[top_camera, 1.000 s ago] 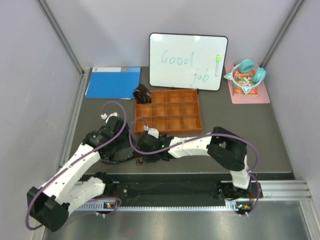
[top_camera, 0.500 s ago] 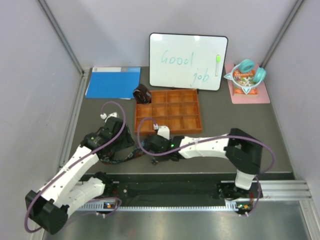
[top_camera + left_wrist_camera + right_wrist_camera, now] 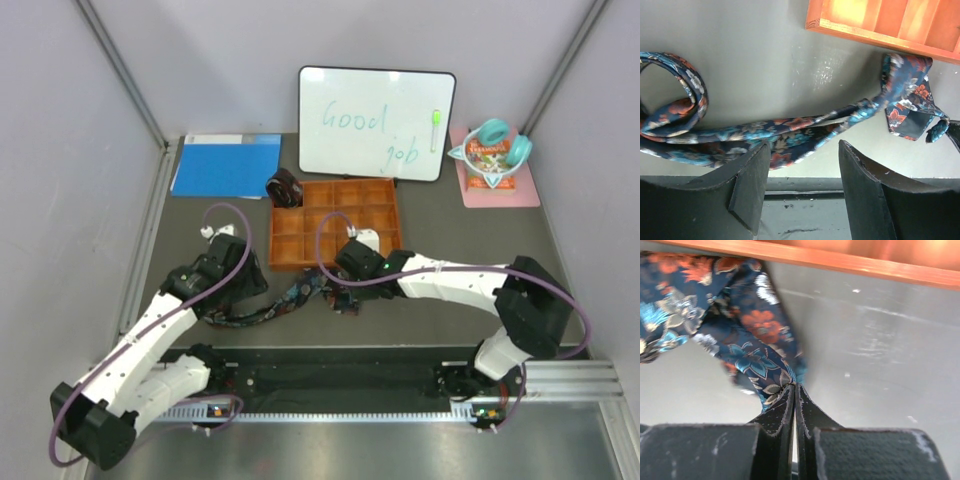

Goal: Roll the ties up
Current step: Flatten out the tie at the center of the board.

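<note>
right end effector [image 3: 794,386]: your two fingers are pressed together, with a fold of the floral tie [image 3: 747,335] pinched at their tips.
left end effector [image 3: 804,150]: your fingers stand well apart and grip nothing; the tie crosses just past their tips.
floral tie, layout: it lies on the dark surface [image 3: 450,240] in front of the orange tray [image 3: 300,264], stretched between your two arms.
floral tie, left end: in the left wrist view the strip curls into one loose loop at the left, with no tight coil formed.
floral tie, right end: the fabric bunches and twists just beside the tray's near wall, where your right fingers have it.
brown-maroon tie [image 3: 284,188]: already coiled, it sits in the tray's far left compartment. you cannot tell from above whether it leans on the wall.
tray: its compartments that you can see hold nothing but the brown-maroon tie.
behind the tray: a whiteboard [image 3: 375,120] stands upright and a blue folder [image 3: 225,165] lies flat to its left.
</note>
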`<state>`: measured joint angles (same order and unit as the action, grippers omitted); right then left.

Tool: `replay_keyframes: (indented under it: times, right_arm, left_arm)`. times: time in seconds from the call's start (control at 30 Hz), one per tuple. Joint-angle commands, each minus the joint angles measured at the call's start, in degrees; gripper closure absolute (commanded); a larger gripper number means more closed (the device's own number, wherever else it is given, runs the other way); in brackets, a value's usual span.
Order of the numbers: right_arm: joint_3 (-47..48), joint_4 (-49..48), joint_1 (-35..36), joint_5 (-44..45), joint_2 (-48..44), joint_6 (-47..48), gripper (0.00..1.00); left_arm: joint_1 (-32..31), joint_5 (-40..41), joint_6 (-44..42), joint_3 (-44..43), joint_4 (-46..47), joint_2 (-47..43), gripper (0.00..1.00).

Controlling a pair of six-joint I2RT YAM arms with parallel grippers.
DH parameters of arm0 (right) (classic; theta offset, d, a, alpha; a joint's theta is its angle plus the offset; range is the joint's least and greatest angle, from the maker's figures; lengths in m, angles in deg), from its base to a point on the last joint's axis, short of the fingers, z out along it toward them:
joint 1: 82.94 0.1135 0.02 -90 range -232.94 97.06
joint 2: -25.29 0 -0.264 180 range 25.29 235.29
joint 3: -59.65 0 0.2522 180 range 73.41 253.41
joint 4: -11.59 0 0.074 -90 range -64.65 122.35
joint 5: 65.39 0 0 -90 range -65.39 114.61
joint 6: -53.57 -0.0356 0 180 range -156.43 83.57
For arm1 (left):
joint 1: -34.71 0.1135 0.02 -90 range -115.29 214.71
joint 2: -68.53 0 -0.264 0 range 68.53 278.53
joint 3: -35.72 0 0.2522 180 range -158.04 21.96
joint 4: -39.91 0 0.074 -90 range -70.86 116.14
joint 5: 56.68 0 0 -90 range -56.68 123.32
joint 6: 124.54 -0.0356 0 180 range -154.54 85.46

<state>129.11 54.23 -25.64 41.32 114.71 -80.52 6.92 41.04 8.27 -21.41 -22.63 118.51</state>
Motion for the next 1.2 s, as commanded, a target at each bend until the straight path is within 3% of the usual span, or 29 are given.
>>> replay_keyframes:
  times: [0.0, 0.03, 0.07, 0.13, 0.17, 0.27, 0.37, 0.73, 0.9, 1.1, 1.17]
  right_arm:
    - [-1.8, 0.3, -2.6, -1.8, 0.1, 3.7, 1.00]
    - [-1.7, 0.6, -2.7, -1.9, 0.4, 4.2, 1.00]
    - [-0.6, 1.2, -2.7, -1.8, 1.3, 4.9, 0.93]
    - [0.0, 2.7, -2.6, -2.4, 1.8, 5.2, 0.74]
    - [0.0, 2.7, -2.7, -2.9, 1.8, 5.0, 0.55]
    - [-1.9, 0.4, -2.7, -6.3, 0.2, 3.1, 0.27]
    - [-5.1, -3.4, -2.7, -10.1, -2.4, -0.4, 0.15]
    - [-11.8, -19.0, -4.7, -20.2, -3.2, -6.6, 0.10]
    - [-9.7, -17.3, -4.7, -18.2, 0.6, -5.1, 0.10]
    - [-7.0, -14.0, -3.2, -14.3, 6.3, -3.6, 0.18]
    - [-6.7, -14.1, -2.8, -14.3, 7.3, -4.0, 0.26]
  left_arm:
    - [0.3, -0.3, -1.1, -0.9, -0.1, -2.3, 0.38]
    - [0.3, -0.3, -1.1, -0.9, 0.1, -2.8, 0.38]
    - [0.3, -0.3, -1.0, -0.8, 0.1, -2.8, 0.38]
    - [0.3, -0.7, -1.1, -0.8, 0.2, -2.5, 0.38]
    - [0.3, -0.7, -1.1, -0.8, 0.2, -2.4, 0.38]
    - [0.3, -0.6, -0.9, -0.9, 0.1, -2.4, 0.38]
    - [0.3, -0.3, 0.2, -1.0, -0.8, -3.0, 0.37]
    - [0.4, -0.1, 0.8, -1.3, -2.9, -6.2, 0.37]
    - [0.3, -0.1, 0.9, -1.2, -3.1, -7.2, 0.37]
    - [0.3, -0.1, 0.9, -1.1, -3.0, -7.6, 0.37]
    - [0.3, -0.2, 0.9, -1.1, -3.1, -7.8, 0.37]
